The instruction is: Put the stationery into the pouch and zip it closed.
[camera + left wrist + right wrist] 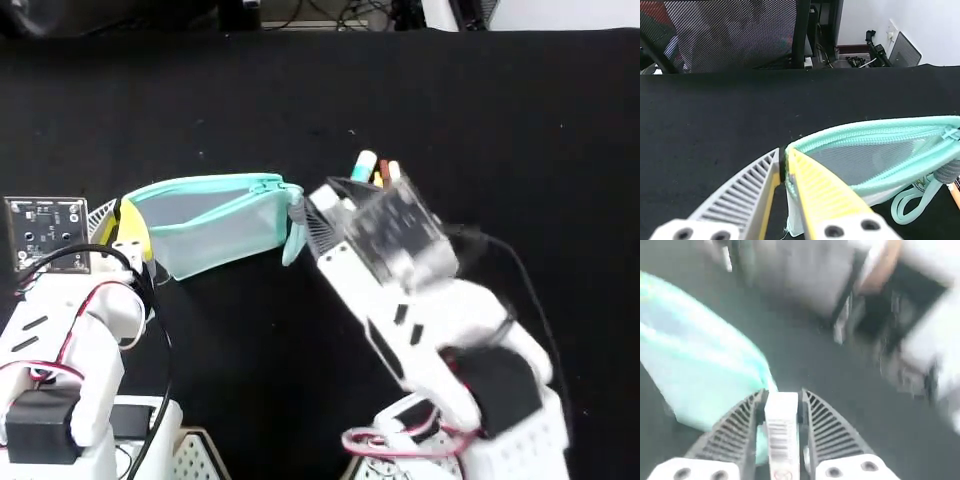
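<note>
High view: a mint mesh pouch [215,225] lies on the black table [480,100], left of centre, with its mouth unzipped. Left gripper [130,238] is clamped on the pouch's left end. In the left wrist view both of its fingers pinch the zipper edge there. Right gripper [305,215] sits just beside the pouch's right end, by the loop strap [293,240]. Right wrist view: jaws closed on a white barcoded stick [781,427], type not discernible. Marker tips [376,166] show just behind that gripper.
</note>
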